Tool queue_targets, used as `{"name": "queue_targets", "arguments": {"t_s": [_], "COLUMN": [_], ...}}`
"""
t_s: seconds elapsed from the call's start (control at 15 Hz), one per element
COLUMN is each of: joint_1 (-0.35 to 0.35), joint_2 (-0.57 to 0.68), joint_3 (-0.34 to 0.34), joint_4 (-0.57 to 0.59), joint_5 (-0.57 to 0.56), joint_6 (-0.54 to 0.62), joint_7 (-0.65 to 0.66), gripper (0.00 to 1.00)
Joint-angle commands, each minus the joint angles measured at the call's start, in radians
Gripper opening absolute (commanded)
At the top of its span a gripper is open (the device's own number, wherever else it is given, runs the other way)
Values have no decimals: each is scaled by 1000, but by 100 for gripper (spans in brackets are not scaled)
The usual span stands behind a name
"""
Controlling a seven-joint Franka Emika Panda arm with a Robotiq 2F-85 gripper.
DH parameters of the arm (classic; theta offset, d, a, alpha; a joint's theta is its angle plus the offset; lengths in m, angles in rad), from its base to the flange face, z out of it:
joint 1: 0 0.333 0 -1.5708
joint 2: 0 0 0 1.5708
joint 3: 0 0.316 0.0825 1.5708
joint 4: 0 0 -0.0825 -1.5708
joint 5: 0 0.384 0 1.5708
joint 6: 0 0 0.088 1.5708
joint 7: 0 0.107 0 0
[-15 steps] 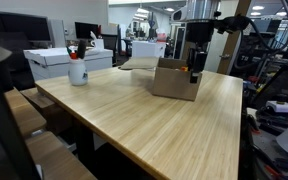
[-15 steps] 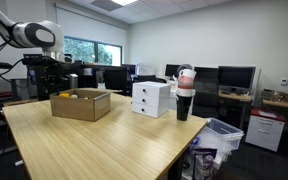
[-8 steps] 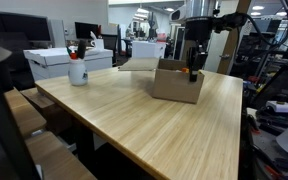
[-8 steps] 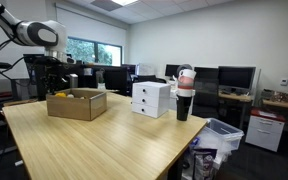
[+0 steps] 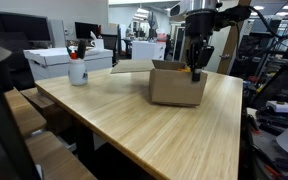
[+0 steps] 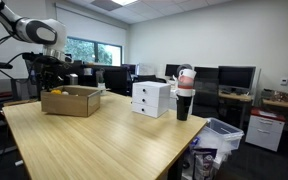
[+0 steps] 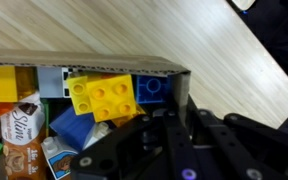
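While the fingers (image 7: pixel 162 122) sit drawn nearly together over the wall of the cardboard box (image 7: pixel 104 68) at its corner, you appear to have that thin wall pinched between them. The pads themselves are hidden under the gripper body, so treat the bite as shallow.

Risk one: cardboard flexes. Pull sideways or upward and the wall may bow, fold, or slide out of the pinch.

Risk two: load. Just inside the wall lie a yellow building block (image 7: pixel 104 97) and a blue block (image 7: pixel 151 88) touching it, with a snack packet (image 7: pixel 24 135) further in. Lift by one wall and the box will likely tilt, sending the lot to the low side or over the rim.

Risk three: position. In both exterior views the cardboard box (image 5: pixel 176 88) (image 6: pixel 69 102) rests on the table (image 5: pixel 134 130) toward its far end, close to an edge. A long drag that way could take it off.

Note the white container (image 5: pixel 77 70) and the white drawer unit (image 6: pixel 151 98) stand well apart from the box, so there is no collision concern there.
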Motion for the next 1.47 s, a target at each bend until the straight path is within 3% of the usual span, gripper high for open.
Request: {"name": "queue_targets", "arguments": {"t_s": [0.0,0.4,0.73,1.4], "joint_1": [18,5,-6,-16], "joint_2": [3,21,44,94], "joint_3": [-23,-50,-57,-27], "joint_4": [50,133,193,227], "joint_5": [107,233,294,265], "joint_6": [-81,-230,-309,-306], "joint_7": [-134,-247,-261,-241], "gripper": [6,6,6,6]}}
